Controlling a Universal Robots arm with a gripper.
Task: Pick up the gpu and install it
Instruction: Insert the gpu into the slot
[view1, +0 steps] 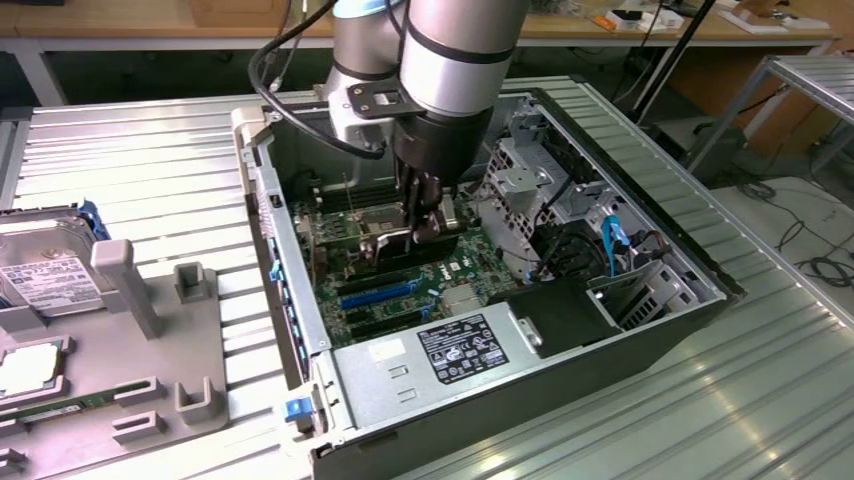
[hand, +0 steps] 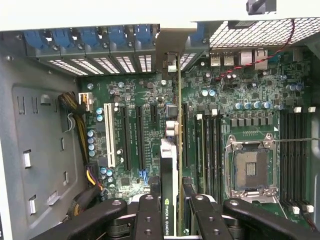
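My gripper (view1: 424, 228) reaches down into the open computer case (view1: 267, 190) over the motherboard. It is shut on the gpu (hand: 172, 150), which the wrist view shows edge-on: a thin card with a black face and green board edge, standing upright between the two black fingers (hand: 149, 217). Its silver bracket (hand: 167, 60) points at the case's rear slot openings. The card hangs just over the black expansion slots (hand: 184, 135), and I cannot tell whether its lower edge touches a slot. In the exterior view the gpu (view1: 400, 243) shows below the fingers, above the blue slots (view1: 380, 292).
The power supply (view1: 441, 350) sits at the case's near end and a drive cage (view1: 527, 180) stands on the exterior view's right. The empty CPU socket (hand: 252, 167) and memory slots (hand: 295, 155) lie beside the card. A hard drive (view1: 40, 270) rests on a grey fixture (view1: 127, 290) outside the case.
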